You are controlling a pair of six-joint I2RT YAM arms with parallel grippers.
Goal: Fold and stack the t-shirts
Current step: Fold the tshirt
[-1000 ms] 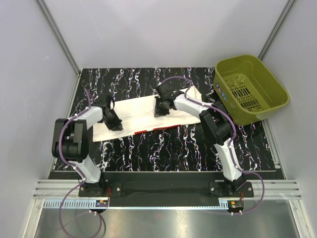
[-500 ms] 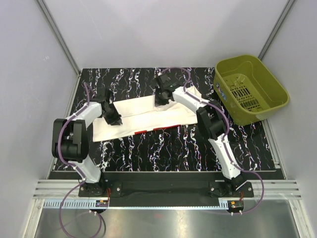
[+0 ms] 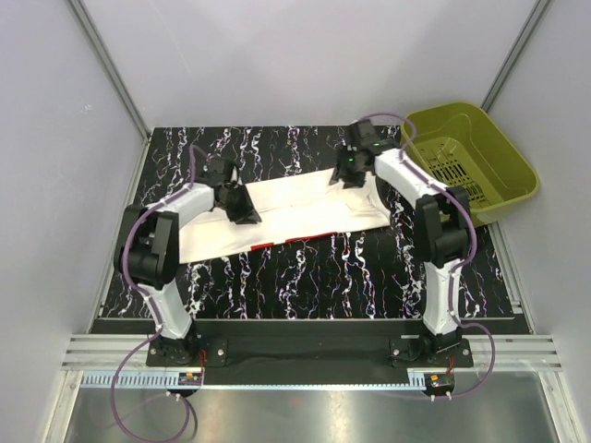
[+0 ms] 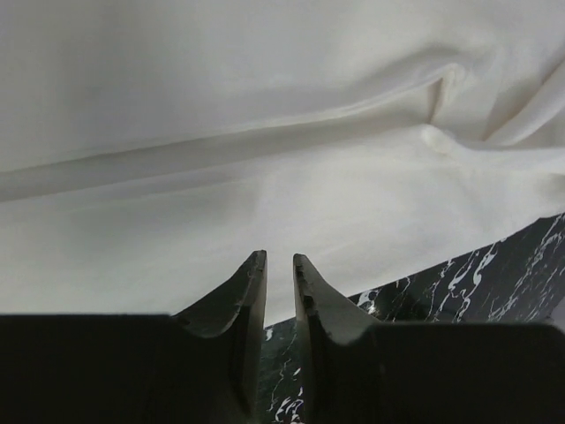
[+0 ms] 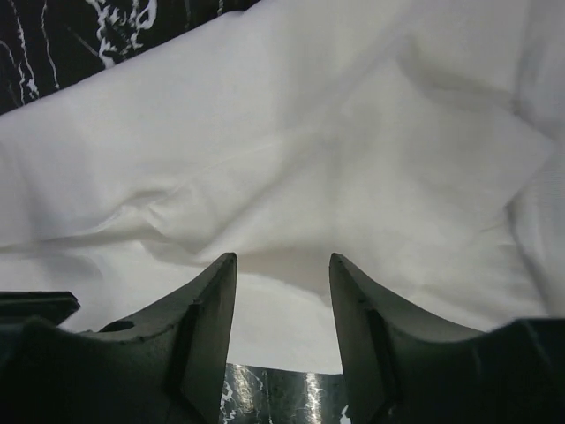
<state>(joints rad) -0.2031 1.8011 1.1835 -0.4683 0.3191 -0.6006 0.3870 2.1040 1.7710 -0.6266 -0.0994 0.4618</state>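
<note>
Mid-frame, t-shirt (image 3: 295, 208) lies ungripped: right jaws open, left jaws narrowly parted; creases should be smoothed before refolding.

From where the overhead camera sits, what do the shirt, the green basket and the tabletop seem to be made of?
The t-shirt looks like soft matte off-white cloth, probably cotton knit: it creases and folds. The basket seems rigid olive-green plastic, with moulded slots. The table shows a black, white-veined marble pattern; real stone or printed sheet cannot be told.
</note>
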